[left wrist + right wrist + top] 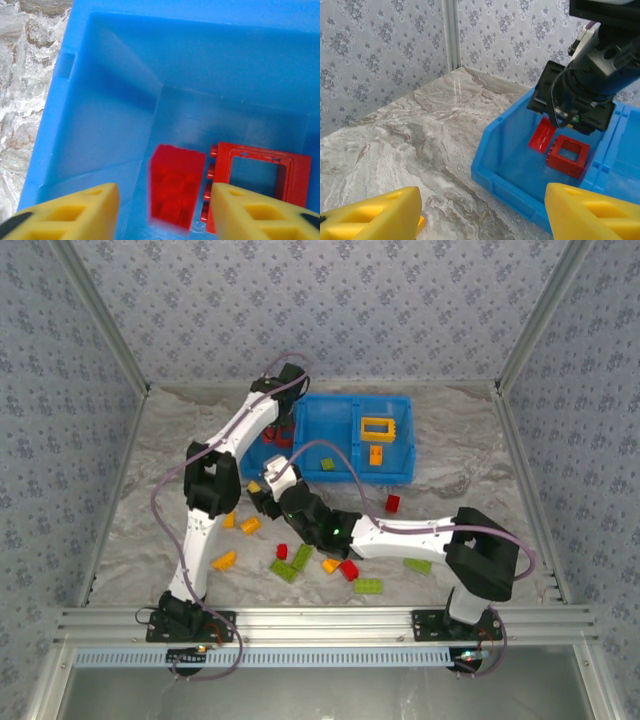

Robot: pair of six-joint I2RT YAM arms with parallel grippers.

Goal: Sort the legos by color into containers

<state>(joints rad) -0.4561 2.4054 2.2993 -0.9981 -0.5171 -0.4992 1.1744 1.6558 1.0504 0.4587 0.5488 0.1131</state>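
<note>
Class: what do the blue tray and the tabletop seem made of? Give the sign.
Blue tray: likely moulded plastic, smooth, semi-glossy; soft sheen on even-coloured walls. Tabletop: marble-look, grey-veined; stone or printed laminate, cannot tell.

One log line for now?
left fingers: open above tray | red brick: in tray beside red frame | right fingers: open, empty, above table

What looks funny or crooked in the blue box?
The red brick in the blue tray's end compartment is tilted and looks blurred, while the red frame beside it lies flat. The brick is right under the left gripper, whose jaws are open, so it may be tumbling in. Nothing else stands out.
</note>
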